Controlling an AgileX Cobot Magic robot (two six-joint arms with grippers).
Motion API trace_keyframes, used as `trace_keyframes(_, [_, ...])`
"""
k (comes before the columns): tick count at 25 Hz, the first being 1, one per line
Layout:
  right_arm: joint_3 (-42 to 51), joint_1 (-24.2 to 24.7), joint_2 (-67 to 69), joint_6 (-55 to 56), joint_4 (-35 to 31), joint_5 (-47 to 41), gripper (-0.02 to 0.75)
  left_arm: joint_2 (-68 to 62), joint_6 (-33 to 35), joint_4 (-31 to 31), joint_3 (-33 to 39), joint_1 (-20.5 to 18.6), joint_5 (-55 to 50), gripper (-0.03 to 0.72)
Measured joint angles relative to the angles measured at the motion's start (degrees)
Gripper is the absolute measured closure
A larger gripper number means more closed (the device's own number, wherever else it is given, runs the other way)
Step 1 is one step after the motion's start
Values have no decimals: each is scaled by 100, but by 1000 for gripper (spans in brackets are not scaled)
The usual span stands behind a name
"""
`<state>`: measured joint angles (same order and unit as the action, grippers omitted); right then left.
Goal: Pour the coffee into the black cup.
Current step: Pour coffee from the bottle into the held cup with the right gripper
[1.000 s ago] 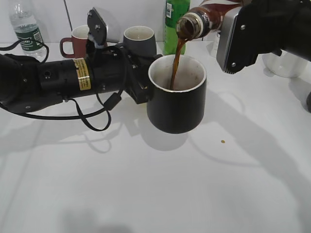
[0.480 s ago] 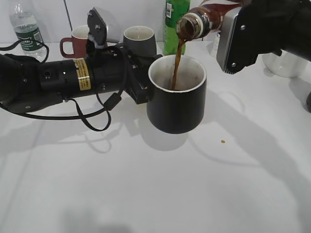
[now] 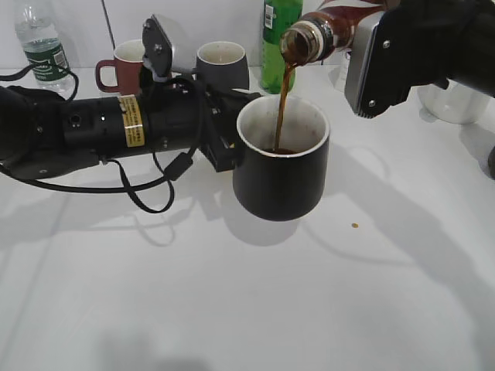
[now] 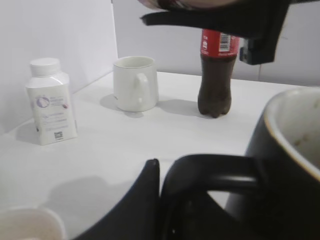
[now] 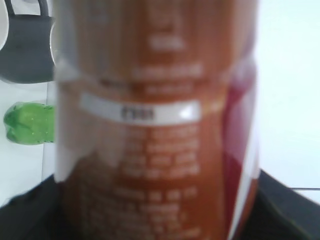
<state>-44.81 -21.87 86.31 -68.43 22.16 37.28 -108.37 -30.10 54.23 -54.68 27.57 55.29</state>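
My left gripper (image 3: 228, 147) is shut on the handle of the black cup (image 3: 280, 174) and holds it well above the table; the handle (image 4: 210, 167) and the cup's rim (image 4: 290, 130) fill the left wrist view. My right gripper (image 3: 371, 58) is shut on the coffee bottle (image 3: 321, 35), tipped with its mouth over the cup. A brown stream (image 3: 282, 108) falls into the cup, where brown liquid shows at the bottom. The bottle's label (image 5: 155, 115) fills the right wrist view.
Behind the cup stand a maroon mug (image 3: 120, 66), a dark grey mug (image 3: 222, 63), a green bottle (image 3: 278, 39) and a water bottle (image 3: 42, 42). The left wrist view shows a white bottle (image 4: 50, 102), a white mug (image 4: 135, 82) and a cola bottle (image 4: 216, 75).
The pour goes on. The cup has tilted a little and sits slightly lower in the left gripper, and brown liquid now shows inside it. The bottle has barely moved.
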Motion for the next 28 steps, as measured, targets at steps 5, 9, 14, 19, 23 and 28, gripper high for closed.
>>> trace_keyframes(5, [0,0,0,-16,0,0,209,0,-44,113,0,0,0,647])
trace_keyframes(9, [0,0,0,-79,0,0,209,0,-69,115,0,0,0,647])
trace_keyframes(14, [0,0,0,-146,0,5,209,0,-80,120,0,0,44,647])
trace_keyframes(19, [0,0,0,-201,0,5,209,0,-85,127,0,0,46,647])
trace_keyframes(23, [0,0,0,-251,0,15,209,0,-85,129,0,0,51,647])
trace_keyframes(28, [0,0,0,-258,0,47,209,0,-85,160,0,0,69,647])
